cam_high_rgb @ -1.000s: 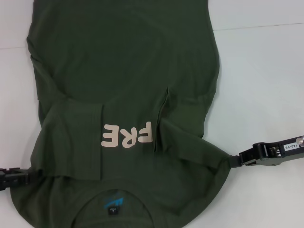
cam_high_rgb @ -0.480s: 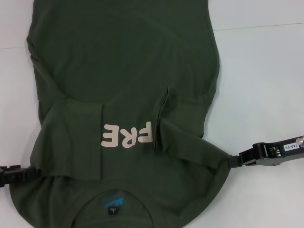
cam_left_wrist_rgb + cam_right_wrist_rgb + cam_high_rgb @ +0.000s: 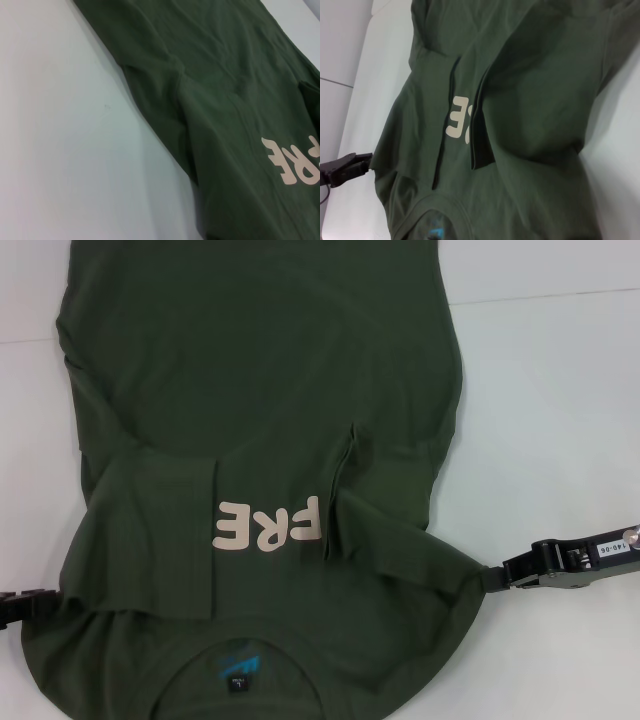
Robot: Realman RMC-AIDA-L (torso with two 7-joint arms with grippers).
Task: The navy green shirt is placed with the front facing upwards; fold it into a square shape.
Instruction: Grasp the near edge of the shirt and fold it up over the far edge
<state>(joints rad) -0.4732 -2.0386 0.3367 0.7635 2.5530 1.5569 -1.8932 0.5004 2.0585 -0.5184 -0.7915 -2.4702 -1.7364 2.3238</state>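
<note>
White table [image 3: 560,390] | navy green shirt [image 3: 260,390] between | left gripper [image 3: 50,607] closing at one shoulder, right gripper [image 3: 490,580] pinching the other

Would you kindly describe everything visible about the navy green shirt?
The navy green shirt is dark olive, cotton-looking, lying front up on the white table. Both sleeves are folded inward, leaving pale letters "FRE" showing. A blue neck label sits at the collar nearest the robot. The left gripper is closing at one shoulder and the right gripper pinches the other.
</note>
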